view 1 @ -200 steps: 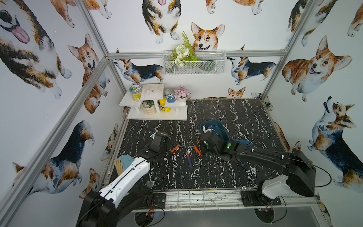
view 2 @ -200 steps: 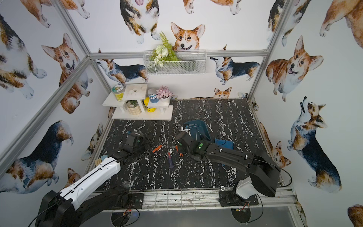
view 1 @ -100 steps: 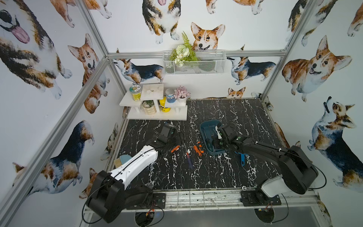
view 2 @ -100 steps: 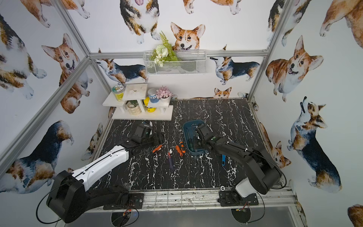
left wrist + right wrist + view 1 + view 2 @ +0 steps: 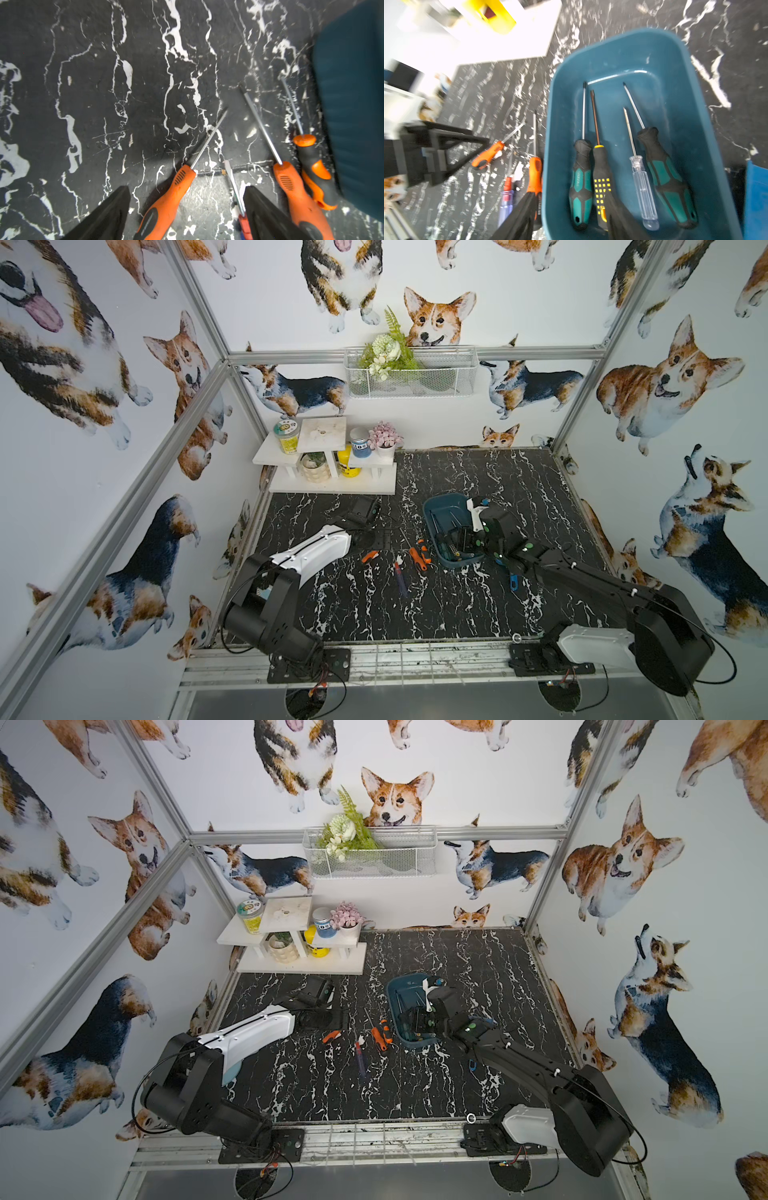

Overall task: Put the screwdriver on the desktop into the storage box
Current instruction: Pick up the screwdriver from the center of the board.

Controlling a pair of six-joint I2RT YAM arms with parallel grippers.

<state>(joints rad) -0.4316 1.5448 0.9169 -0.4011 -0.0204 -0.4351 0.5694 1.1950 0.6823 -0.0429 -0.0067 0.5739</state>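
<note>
- In both top views my left pincer (image 5: 379, 541) hangs low over the counter (image 5: 457, 605). The orange screwdriver (image 5: 370, 556) lies right under its tip. The storage box (image 5: 442, 498) sits well off to that pincer's side, with more loose drivers between them. My right pincer (image 5: 415, 1021) is over the box's near end.
- At the left wrist, the left pincer (image 5: 187, 188) is spread wide and holds nothing. The orange screwdriver (image 5: 166, 205) lies flat on the counter between the fingers (image 5: 112, 212), with its shaft pointing away from the pincer. I see no contact with either finger. Two orange-handled drivers (image 5: 299, 197) lie just outside one finger, and the storage box (image 5: 353, 104) is beyond them.
- At the right wrist, the right pincer (image 5: 571, 196) has its fingers apart with nothing clamped. One finger is outside the storage box (image 5: 695, 83) wall and the other is over the inside. Four screwdrivers lie in the box, and the yellow-and-black screwdriver (image 5: 601, 172) is nearest that inner finger.
- I judge the step in hand to be the left arm's pick of the orange screwdriver. Next I need to lower the pincer, close squarely on the handle and lift clear of the neighbouring drivers. Then I carry it across to the box, once my right arm has cleared the box.
</note>
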